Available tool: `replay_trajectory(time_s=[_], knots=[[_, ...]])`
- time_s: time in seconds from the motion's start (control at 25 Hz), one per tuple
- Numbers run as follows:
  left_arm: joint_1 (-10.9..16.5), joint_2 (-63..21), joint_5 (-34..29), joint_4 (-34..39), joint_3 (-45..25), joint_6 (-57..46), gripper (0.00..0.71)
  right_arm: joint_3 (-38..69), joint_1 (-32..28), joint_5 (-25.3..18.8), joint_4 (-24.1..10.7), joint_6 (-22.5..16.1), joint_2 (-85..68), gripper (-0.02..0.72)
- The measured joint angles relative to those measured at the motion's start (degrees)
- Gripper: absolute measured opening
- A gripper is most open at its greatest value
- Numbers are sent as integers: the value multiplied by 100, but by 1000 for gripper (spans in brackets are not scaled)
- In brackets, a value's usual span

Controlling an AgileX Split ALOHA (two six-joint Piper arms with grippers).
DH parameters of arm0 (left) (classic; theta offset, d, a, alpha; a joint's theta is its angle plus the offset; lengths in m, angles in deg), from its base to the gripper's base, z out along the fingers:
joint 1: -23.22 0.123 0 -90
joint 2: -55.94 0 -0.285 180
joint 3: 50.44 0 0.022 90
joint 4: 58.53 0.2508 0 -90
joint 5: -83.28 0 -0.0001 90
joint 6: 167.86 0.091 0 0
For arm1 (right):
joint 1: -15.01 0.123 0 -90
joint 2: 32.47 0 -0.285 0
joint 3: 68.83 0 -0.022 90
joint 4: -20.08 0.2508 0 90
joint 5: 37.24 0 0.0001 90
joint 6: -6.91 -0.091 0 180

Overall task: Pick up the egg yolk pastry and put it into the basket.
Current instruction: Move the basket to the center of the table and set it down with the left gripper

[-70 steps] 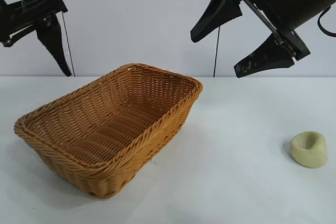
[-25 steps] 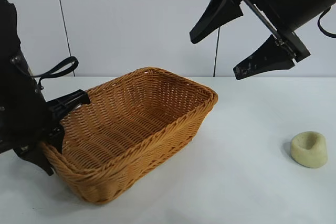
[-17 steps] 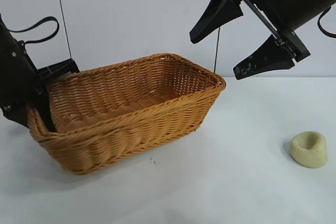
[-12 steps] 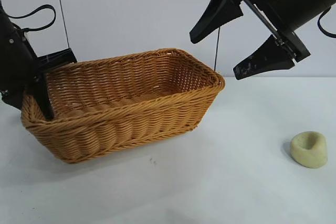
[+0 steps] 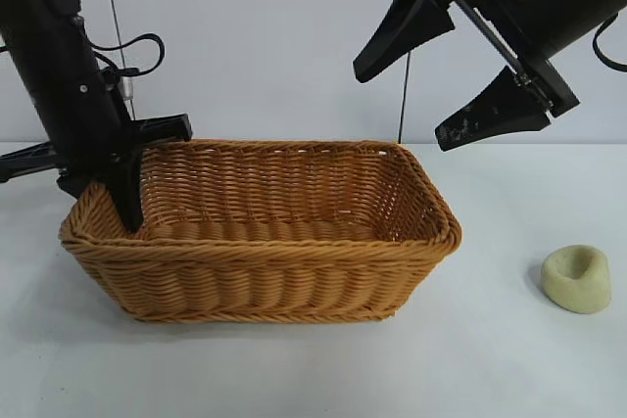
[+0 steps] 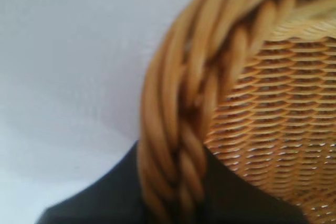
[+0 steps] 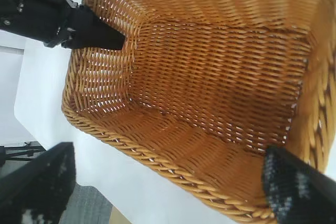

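- Two arms show in our exterior view, and only the left gripper [image 5: 125,205] is in contact with anything: it reaches steeply down at the left end of the basket [image 5: 265,276] and is pinched on the braided rim, one dark finger inside the wall, the other outside.
- We see the same pinch in our left wrist view, where the rim braid [image 6: 178,129] runs between the dark fingers [image 6: 94,203]; that view is blurred, so we judge the grip mostly from the exterior one.
- We see the basket sitting on the white table [image 5: 323,379] with its long side toward the camera, its four rims unbroken and its woven floor [image 7: 210,87] bare.
- We find the right gripper [image 5: 460,70] high above the basket's right end, its jaws spread wide and touching nothing.
- We place the egg yolk pastry [image 5: 577,279] on the table at the far right, dent upward, well apart from the basket's right rim and from both grippers.
- We note a broad strip of bare table between pastry and basket, and more bare table in front of the basket toward the camera.
- We see the air over the basket's middle open between the two arms.
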Motion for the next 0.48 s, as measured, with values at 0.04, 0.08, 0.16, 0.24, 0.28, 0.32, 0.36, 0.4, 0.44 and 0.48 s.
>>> replay_trajectory(time_s=[0.04,0.08,0.16,0.24,0.28,0.32,0.36,0.4,0.44,0.48], knots=[[0,20,7,-11,0,0,139,0,0,0,0,0,0,663],[0,49,14,-18,0,0,139,0,0,0,0,0,0,663],[0,55,14,-24,0,-8,139,0,0,-6,0,0,0,663],[0,55,9,-24,0,-71,139,0,0,-19,0,0,0,663],[-5,55,9,-24,0,-119,141,0,0,-19,0,0,0,663],[-5,55,3,-24,7,-141,156,0,0,-19,0,0,0,663],[-5,60,3,-36,7,-166,194,0,0,-19,0,0,0,663],[-5,63,3,-47,7,-196,244,0,0,-19,0,0,0,663],[-5,63,-11,-51,7,-205,322,0,0,-19,0,0,0,663],[-5,63,-40,-60,7,-217,409,0,0,-19,0,0,0,663]])
